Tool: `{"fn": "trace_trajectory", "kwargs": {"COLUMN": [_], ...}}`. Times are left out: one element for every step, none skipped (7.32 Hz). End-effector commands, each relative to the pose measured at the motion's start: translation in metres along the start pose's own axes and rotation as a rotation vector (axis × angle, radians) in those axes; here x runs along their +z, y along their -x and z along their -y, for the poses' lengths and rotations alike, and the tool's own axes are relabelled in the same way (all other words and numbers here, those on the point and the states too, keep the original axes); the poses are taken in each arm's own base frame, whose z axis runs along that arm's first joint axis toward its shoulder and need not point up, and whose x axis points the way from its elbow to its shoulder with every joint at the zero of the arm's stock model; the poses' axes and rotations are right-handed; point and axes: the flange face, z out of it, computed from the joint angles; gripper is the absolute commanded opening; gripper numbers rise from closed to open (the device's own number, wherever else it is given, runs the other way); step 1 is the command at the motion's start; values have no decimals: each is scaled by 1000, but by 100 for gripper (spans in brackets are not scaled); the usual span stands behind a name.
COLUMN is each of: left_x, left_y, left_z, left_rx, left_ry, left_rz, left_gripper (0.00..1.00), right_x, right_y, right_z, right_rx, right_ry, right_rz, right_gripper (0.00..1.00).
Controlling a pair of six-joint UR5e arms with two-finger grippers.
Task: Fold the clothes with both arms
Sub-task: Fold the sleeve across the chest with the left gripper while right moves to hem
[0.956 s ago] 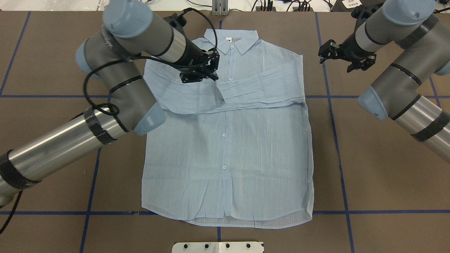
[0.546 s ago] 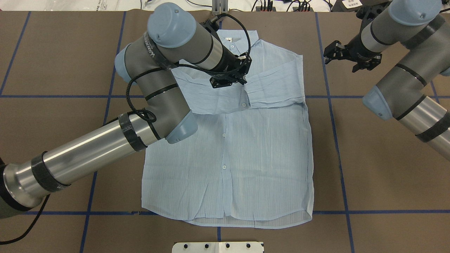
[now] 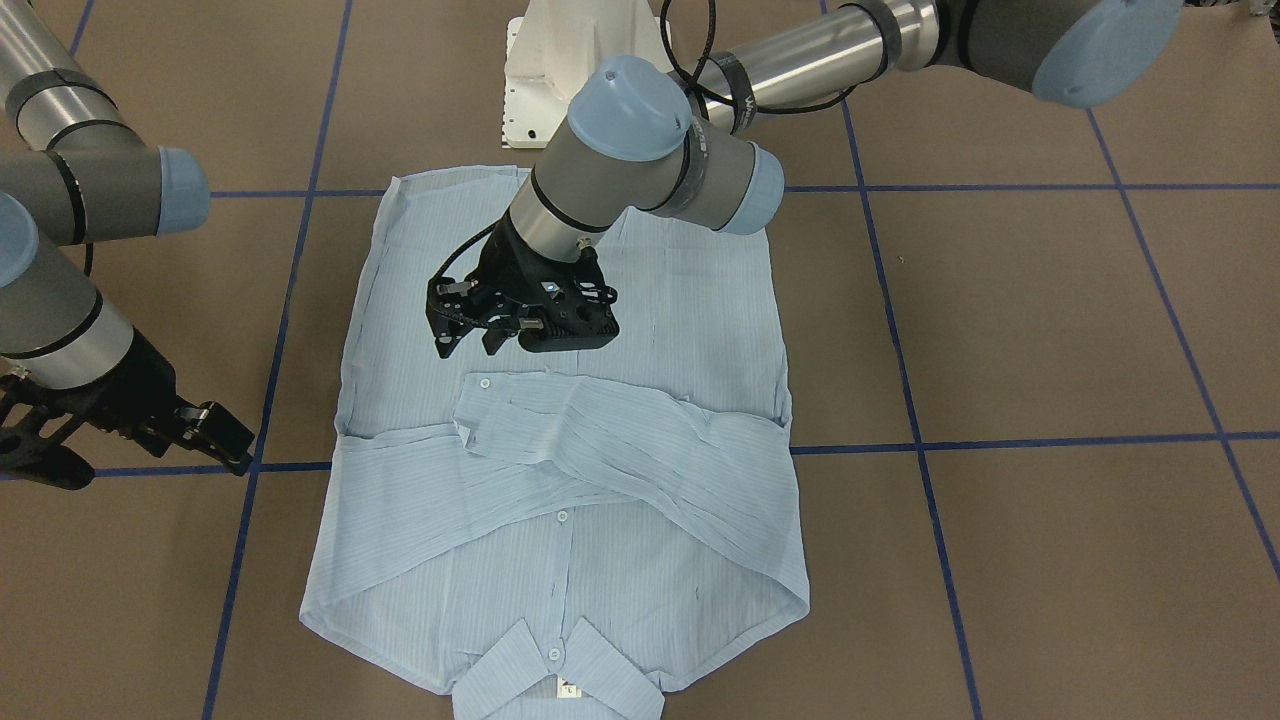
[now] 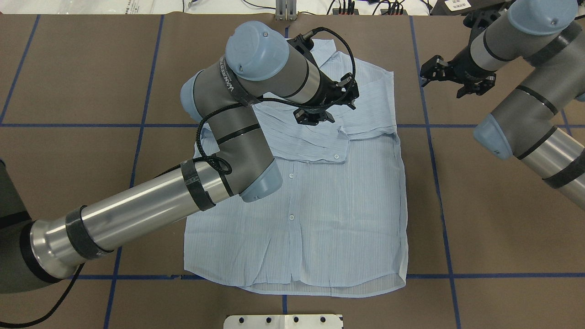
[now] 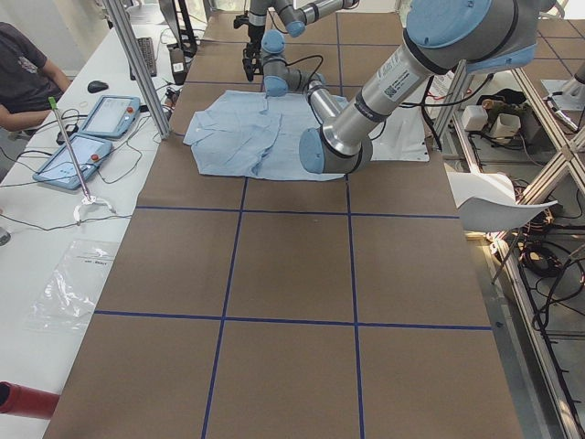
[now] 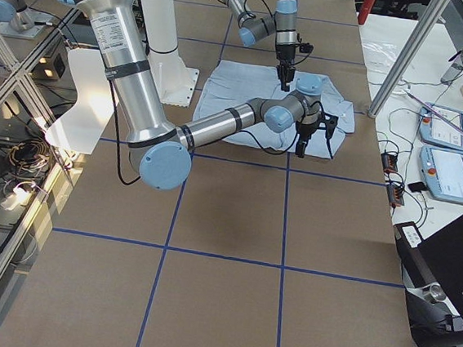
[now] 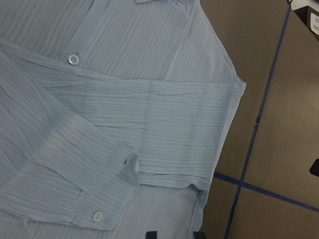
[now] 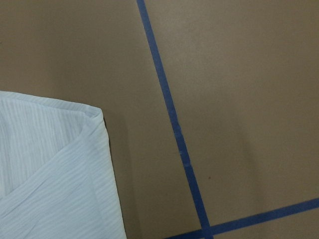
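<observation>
The black two-finger left gripper (image 4: 314, 117) now hangs further right over the thin light-blue striped shirt (image 4: 320, 219), and the sleeve's buttoned cuff (image 4: 340, 145) lies further right and lower, past the button line.

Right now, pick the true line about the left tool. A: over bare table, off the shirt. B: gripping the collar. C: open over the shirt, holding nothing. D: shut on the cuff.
C: the left tool hangs open above the shirt with nothing between its fingers, and the cuff lies flat on the cloth, free of it.
</observation>
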Motion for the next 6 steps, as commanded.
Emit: {"fn": "trace_trajectory", "kwargs": {"left_x": [-61, -81, -85, -93, -101, -104], "left_y": [84, 123, 142, 170, 189, 200], "left_z": [-9, -8, 6, 29, 47, 56], "left_rx": [33, 129, 216, 296, 325, 337], "left_ry": [2, -6, -28, -54, -75, -87], "left_rz": [-22, 2, 35, 77, 104, 123], "left_gripper": [65, 65, 65, 65, 65, 65], "right_x": [0, 5, 20, 32, 30, 37], "right_y": [31, 58, 72, 64, 45, 34], "right_z": [-67, -131, -205, -284, -339, -382], "right_rx": [81, 167, 221, 228, 216, 199], "right_ry": [49, 45, 19, 7, 39, 50], "right_rz": [45, 57, 48, 29, -9, -86], "right_gripper": [100, 99, 99, 99, 98, 98]}}
